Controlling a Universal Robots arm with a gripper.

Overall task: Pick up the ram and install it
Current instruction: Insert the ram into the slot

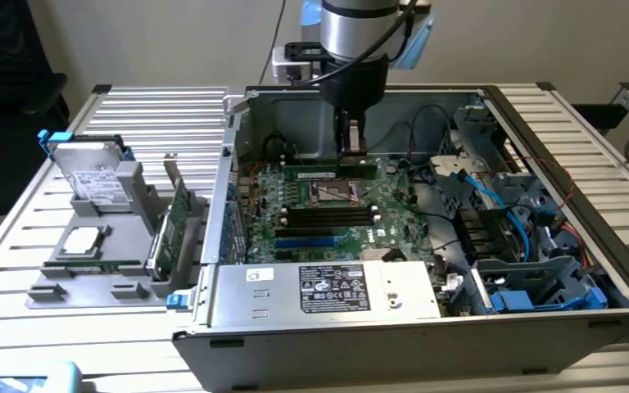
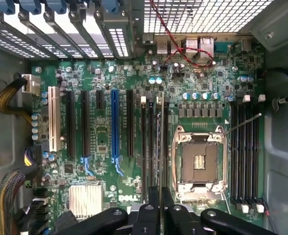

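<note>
- Your claw [image 2: 160,194] is clamped on the ram stick [image 2: 159,142], one black finger pressed to each flat side.
- The ram stick stands on its thin edge inside the open computer case [image 1: 576,319]. It is over the row of black slots on the near side of the processor socket [image 2: 199,161]. You cannot tell whether its lower edge is touching a slot.
- In the exterior view the ram stick [image 1: 334,173] is a narrow green strip with a white label, right under the claw [image 1: 350,147].
- Close around it are the square metal socket frame, just beside the stick, and a thin loose wire [image 2: 242,123] slanting across the socket's corner.
- Four more black slots [image 2: 244,147] lie on the far side of the socket.
- The card slots include one white slot [image 2: 53,125] and one blue slot [image 2: 115,122].
- A ribbed silver cooler [image 2: 85,199] sits on the green board, and red wires [image 2: 183,54] loop at the case's back wall.
- At the exterior view's left, outside the case, a grey holder [image 1: 128,196] carries one hard drive [image 1: 88,176] and one green card [image 1: 173,225].
</note>
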